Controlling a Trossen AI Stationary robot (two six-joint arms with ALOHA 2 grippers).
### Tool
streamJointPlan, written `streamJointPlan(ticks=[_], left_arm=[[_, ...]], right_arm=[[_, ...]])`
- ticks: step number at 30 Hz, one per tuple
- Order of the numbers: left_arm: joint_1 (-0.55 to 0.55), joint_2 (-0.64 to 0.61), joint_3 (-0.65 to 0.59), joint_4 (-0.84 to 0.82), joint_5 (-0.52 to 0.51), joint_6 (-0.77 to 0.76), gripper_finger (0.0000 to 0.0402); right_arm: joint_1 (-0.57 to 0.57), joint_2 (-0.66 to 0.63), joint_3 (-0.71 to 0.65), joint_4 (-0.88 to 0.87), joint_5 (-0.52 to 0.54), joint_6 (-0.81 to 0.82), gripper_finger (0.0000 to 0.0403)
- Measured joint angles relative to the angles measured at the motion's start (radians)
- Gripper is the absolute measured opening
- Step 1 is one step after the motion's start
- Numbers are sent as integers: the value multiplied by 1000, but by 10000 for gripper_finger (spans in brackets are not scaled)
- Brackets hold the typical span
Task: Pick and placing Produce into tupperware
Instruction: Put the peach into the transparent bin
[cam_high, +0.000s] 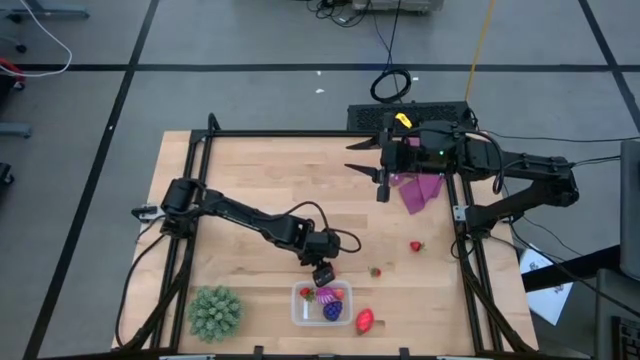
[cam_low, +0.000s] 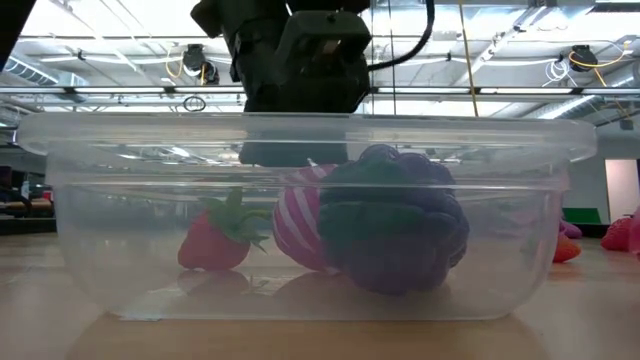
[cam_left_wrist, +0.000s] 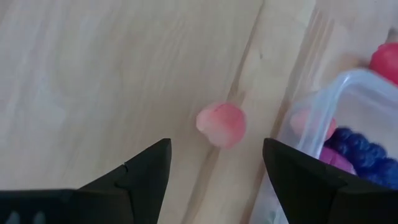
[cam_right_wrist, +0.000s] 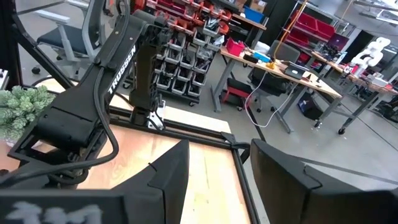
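Observation:
The clear tupperware (cam_high: 300, 312) stands near the table's near edge and holds a strawberry (cam_low: 213, 243), a striped magenta ball (cam_low: 300, 228) and a dark purple grape bunch (cam_low: 395, 232). My left gripper (cam_high: 322, 275) hovers open just beyond the box's far rim. In the left wrist view a tiny pink piece (cam_left_wrist: 221, 124) lies on the wood beyond the open left gripper (cam_left_wrist: 214, 146), beside the box's rim (cam_left_wrist: 339, 87). More produce lies loose on the table: a strawberry (cam_high: 416, 246), a small red piece (cam_high: 376, 271) and a red-pink fruit (cam_high: 365, 320). My right gripper (cam_high: 352, 156) waits open at the far right.
A spiky green ball (cam_high: 215, 312) sits left of the box near the near edge. A purple cloth (cam_high: 420, 190) lies by the right arm at the table's far right. Bare wood stretches across the table's middle. A dark frame borders the table (cam_high: 190, 215).

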Motion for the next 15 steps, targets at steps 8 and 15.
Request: streamJointPlan(ticks=[8, 15], left_arm=[[3, 0, -1, 21, 8, 11, 257], [21, 41, -1, 47, 61, 13, 257]], right_arm=[[0, 0, 0, 0, 0, 0, 160], [0, 0, 0, 0, 0, 0, 160]])
